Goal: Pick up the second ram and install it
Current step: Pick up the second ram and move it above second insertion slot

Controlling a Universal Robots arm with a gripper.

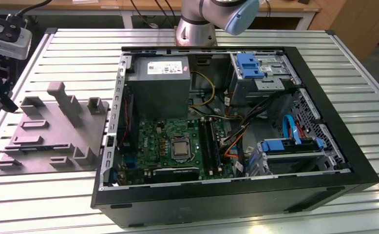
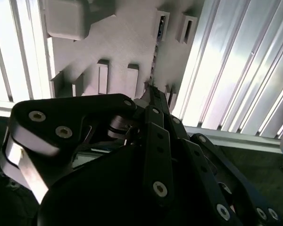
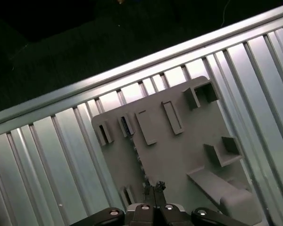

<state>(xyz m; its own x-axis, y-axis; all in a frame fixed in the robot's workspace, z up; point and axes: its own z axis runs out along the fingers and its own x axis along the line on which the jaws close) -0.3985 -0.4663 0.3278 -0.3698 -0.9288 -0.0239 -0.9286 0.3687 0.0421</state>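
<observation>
My gripper hangs over the far left side of the table, just above the outer edge of the grey holder block. Its fingers stand together with nothing visible between them in both wrist views. A thin dark strip in the block's long notched slot looks like the second ram on edge, directly ahead of the fingertips. The open computer case lies at the exterior view's right, its motherboard showing long black memory slots.
The holder block carries raised posts and several small pockets. Everything rests on a ribbed metal table. Inside the case are a power supply, blue drive brackets and loose cables. The arm's base stands behind the case.
</observation>
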